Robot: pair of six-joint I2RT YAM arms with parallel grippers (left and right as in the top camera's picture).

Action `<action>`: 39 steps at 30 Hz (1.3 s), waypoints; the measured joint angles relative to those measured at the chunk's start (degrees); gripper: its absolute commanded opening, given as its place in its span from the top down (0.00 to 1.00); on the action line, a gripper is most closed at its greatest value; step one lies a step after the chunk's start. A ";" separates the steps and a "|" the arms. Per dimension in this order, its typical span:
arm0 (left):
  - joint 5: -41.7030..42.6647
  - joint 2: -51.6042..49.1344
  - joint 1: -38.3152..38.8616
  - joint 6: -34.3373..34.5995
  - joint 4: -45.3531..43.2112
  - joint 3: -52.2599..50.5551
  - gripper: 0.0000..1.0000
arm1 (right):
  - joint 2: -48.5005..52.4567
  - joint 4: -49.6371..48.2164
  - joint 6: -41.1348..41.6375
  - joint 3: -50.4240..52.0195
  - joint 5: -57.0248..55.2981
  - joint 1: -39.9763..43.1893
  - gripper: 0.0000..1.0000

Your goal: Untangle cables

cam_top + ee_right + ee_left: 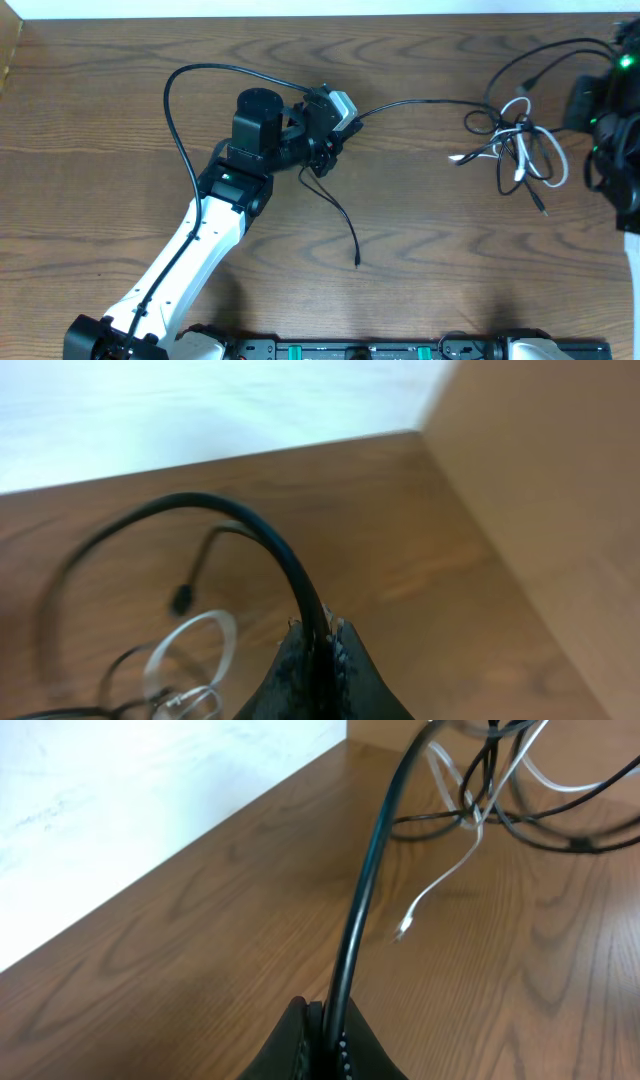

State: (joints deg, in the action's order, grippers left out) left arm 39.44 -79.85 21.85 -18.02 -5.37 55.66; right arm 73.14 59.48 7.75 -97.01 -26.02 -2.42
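The cables hang in a tangle of thin black cords and one white cord over the right of the table. My left gripper is shut on a black cable. That cable runs right into the tangle, and its loose tail trails toward the front. A white cable's plug end dangles in the air near the tangle. My right gripper is at the tangle's right side, shut on another black cable. A white loop and a black plug hang beyond it.
The wooden table meets a white wall along its far edge. A raised wooden side panel stands close by the right gripper. The left arm's own thick black cord arcs over the table's left part.
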 measured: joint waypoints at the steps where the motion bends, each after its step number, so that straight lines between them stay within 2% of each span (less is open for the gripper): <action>1: -0.39 0.00 0.00 0.00 0.44 0.00 0.93 | 0.28 0.04 0.90 0.00 -1.20 1.51 0.99; 13: -2.12 0.00 -0.37 0.00 1.99 0.00 0.93 | 0.85 1.14 11.21 0.00 -7.02 15.91 0.99; 17: -2.27 0.00 -0.39 0.00 1.99 0.00 0.93 | 0.85 1.07 12.24 0.00 -2.03 16.98 0.99; 20: -2.32 0.00 -0.48 0.00 2.01 0.00 0.93 | 1.07 0.48 12.00 -0.02 6.67 16.98 0.98; 25: -2.38 0.00 -0.48 0.00 2.12 0.00 0.93 | 3.41 -1.70 8.22 -0.02 25.16 16.20 0.98; 30: -2.51 0.00 -0.61 0.00 2.14 0.00 0.93 | 7.89 -3.19 -1.62 -0.02 42.73 9.20 0.99; 33: -2.51 0.00 -0.76 0.00 2.14 0.00 0.93 | 11.13 -3.19 -7.61 -0.02 47.54 3.98 0.99; 39: -2.51 0.00 -0.76 0.00 2.34 0.00 0.93 | 19.85 -4.11 -15.85 -0.02 49.55 -4.52 0.99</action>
State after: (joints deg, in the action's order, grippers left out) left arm 36.93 -79.85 21.08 -18.02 -3.03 55.66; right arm 92.99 55.37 -8.10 -97.03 23.53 -6.94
